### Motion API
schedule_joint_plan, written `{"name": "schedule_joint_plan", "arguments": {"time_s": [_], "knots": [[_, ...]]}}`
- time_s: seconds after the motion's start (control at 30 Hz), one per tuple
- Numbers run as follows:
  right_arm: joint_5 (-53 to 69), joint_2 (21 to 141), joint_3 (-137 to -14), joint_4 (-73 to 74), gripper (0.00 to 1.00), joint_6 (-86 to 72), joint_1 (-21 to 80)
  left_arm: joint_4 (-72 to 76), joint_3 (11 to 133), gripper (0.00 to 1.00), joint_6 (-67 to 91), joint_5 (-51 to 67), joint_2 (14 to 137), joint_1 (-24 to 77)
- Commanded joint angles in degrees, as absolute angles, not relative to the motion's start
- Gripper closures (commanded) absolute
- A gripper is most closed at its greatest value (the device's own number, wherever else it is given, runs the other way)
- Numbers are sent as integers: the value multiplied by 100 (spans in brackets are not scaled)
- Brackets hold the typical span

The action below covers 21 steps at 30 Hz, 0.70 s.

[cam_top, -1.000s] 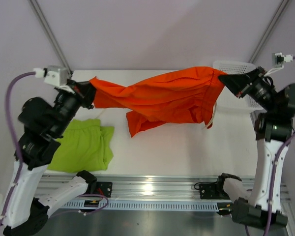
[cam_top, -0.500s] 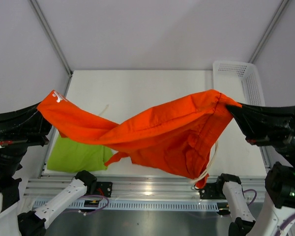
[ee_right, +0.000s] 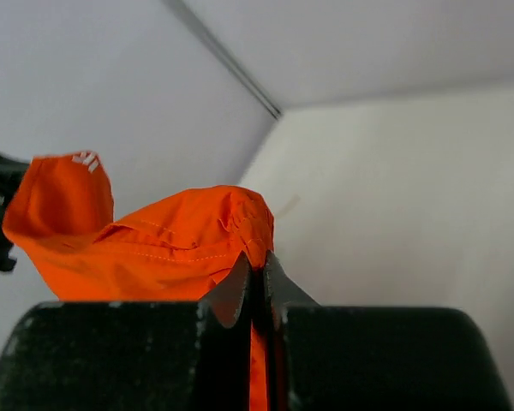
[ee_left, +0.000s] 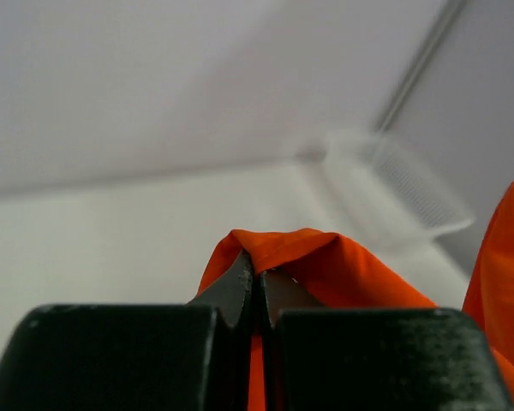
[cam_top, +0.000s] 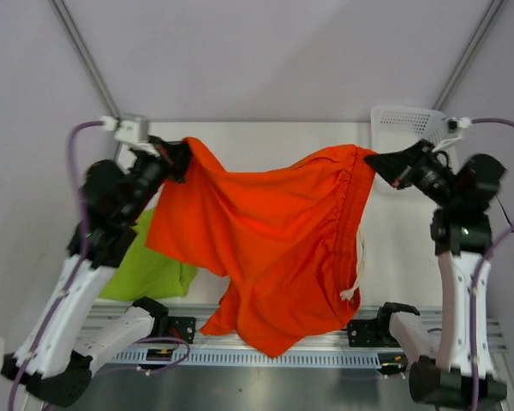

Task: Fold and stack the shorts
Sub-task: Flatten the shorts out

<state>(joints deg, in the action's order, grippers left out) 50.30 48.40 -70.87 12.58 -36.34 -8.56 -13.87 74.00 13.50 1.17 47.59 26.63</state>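
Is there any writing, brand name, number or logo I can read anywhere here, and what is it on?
Readable words or numbers: none in any of the three views.
Small white mark on the orange shorts, seen in the right wrist view: a few short slanted stripes, like a logo, with no letters to read.
White basket: no label visible.
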Motion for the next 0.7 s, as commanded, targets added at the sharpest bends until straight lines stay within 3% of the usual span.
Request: {"name": "schedule_joint_plan", "arguments": {"time_s": [0.0, 0.13, 0.33, 0.47, 0.67], "knots": [[4579, 5334, -6075, 1267, 100, -3770, -975, -918, 6069, 100, 2082, 323, 5385, 2006], [4237, 5984, -5310, 617, 100, -3858, -967, -300, 5134, 100, 2320, 545, 6080, 1416], [3885, 7609, -5387, -579, 100, -3903, -546, 218, 5684, 100, 2048, 361, 7414, 1362], [3569, 8638, -6001, -721, 100, -3744, -282, 202, 6308, 100, 1846, 150, 8260, 1345], [3358, 10535, -7863, -774, 100, -3665, -193, -234, 7810, 100, 1679, 149, 9900, 1143]]}}
